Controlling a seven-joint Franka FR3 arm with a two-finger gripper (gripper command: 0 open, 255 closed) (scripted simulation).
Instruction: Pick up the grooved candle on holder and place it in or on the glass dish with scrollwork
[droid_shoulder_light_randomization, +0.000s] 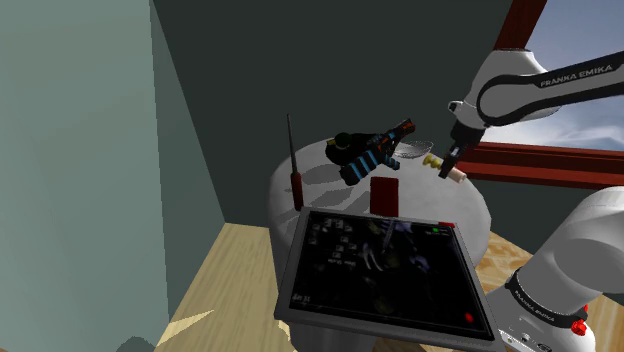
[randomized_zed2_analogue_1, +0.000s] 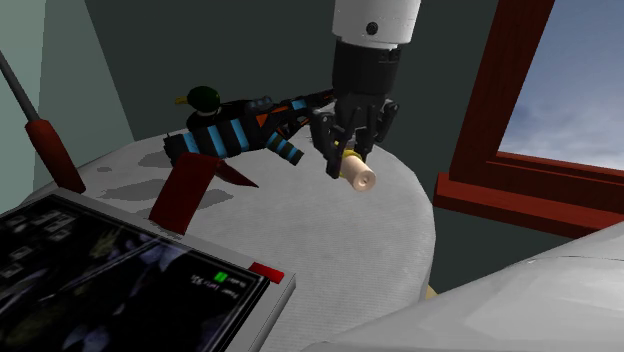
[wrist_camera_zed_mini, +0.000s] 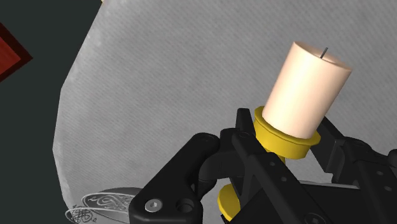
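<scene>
Closest in the wrist view, the black gripper (wrist_camera_zed_mini: 287, 141) is clamped on the yellow holder (wrist_camera_zed_mini: 270, 127) beneath the cream candle (wrist_camera_zed_mini: 304, 83), 1 finger on each side of the ring. The candle hangs clear of the pale round table (wrist_camera_zed_mini: 159, 95), and in the second exterior view it is tipped, its wick end pointing outward and slightly down.

The glass dish (wrist_camera_zed_mini: 102, 203), clear with scrolled patterning, lies flat on the table near the gripper. In the shoulder view it sits just to the gripper's left, close to the front end of the blue-banded toy blaster (droid_shoulder_light_randomization: 365, 155). A red block (droid_shoulder_light_randomization: 385, 192) stands nearer the table's front edge.

The step in hand looks like the carry to the dish. To do it well:

- Hold the clamp firm on the holder, since the grip is on a narrow ring and the candle's weight sits off to 1 side.
- Turn the wrist so the holder's base faces the table before descending.
- Travel sideways at the present height and centre over the dish, staying off the blaster's tip.
- Lower slowly, and part the fingers only once the base rests on the glass, because a tilted release would likely topple the candle.
</scene>
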